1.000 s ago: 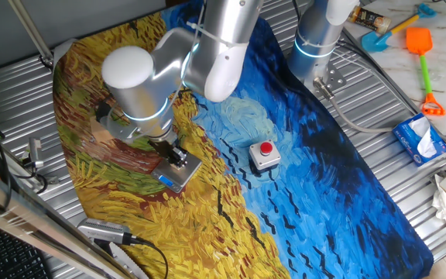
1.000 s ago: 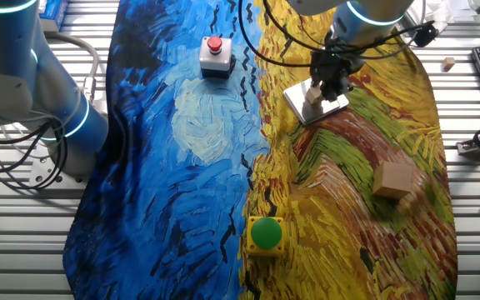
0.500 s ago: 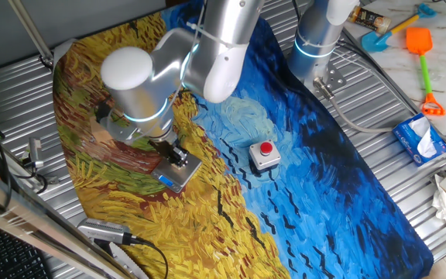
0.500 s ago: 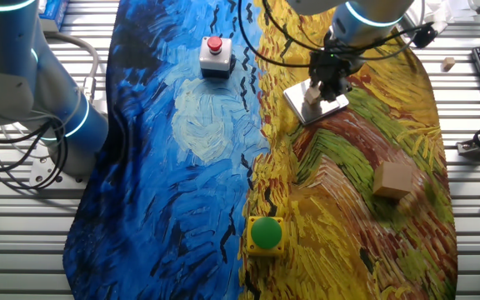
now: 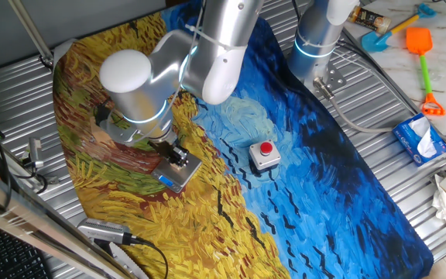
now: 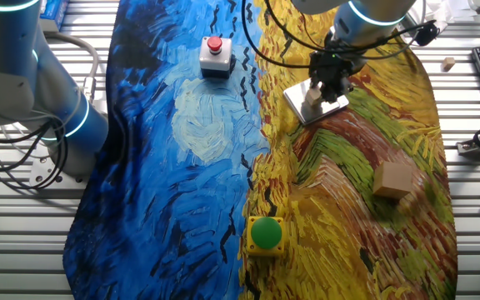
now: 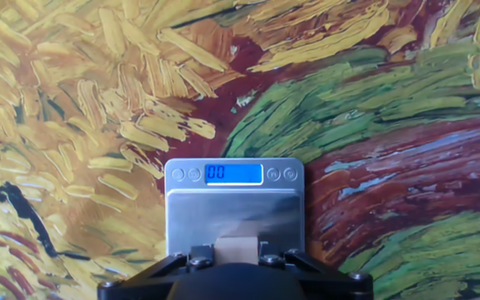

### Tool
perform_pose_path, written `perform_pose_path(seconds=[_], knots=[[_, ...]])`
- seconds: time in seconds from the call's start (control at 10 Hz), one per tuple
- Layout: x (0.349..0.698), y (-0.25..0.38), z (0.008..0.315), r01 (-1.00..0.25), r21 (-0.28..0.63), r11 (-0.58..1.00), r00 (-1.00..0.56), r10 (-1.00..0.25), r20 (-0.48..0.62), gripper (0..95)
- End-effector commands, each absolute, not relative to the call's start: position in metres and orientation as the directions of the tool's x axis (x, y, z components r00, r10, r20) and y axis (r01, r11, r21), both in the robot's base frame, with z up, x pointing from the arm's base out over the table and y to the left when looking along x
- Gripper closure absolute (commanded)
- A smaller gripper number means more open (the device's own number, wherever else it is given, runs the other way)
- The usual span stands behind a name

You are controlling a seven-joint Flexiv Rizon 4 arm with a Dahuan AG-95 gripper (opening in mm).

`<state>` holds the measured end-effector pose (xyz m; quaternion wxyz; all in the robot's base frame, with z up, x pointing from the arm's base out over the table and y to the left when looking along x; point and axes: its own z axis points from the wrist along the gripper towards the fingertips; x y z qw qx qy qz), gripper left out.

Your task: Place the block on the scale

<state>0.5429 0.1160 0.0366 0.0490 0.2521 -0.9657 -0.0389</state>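
My arm is folded low over the desk, wrist bent so the pincer (image 6: 318, 90) points straight down. In the hand view the pincer (image 7: 237, 250) has its fingers (image 7: 197, 257) drawn in close, one on each side of the block (image 7: 237, 248).

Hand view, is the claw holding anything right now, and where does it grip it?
Yes. The claw is shut on the block, a finger on each of its two opposite side faces, above the scale.
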Motion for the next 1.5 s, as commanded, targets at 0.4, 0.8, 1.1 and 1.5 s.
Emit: perform_pose_path(seconds=[0.4, 0.8, 1.1, 1.5], knots=[[0.542, 0.114, 0.038, -0.493, 0.097, 0.864, -0.863, -0.5, 0.073, 57.0], [0.531, 0.122, 0.057, -0.473, 0.103, 0.875, -0.874, -0.481, 0.075, 57.0], [0.52, 0.114, 0.074, -0.467, 0.119, 0.876, -0.877, -0.476, 0.065, 57.0], [0.502, 0.086, 0.106, -0.434, 0.129, 0.891, -0.892, -0.446, 0.079, 95.0]])
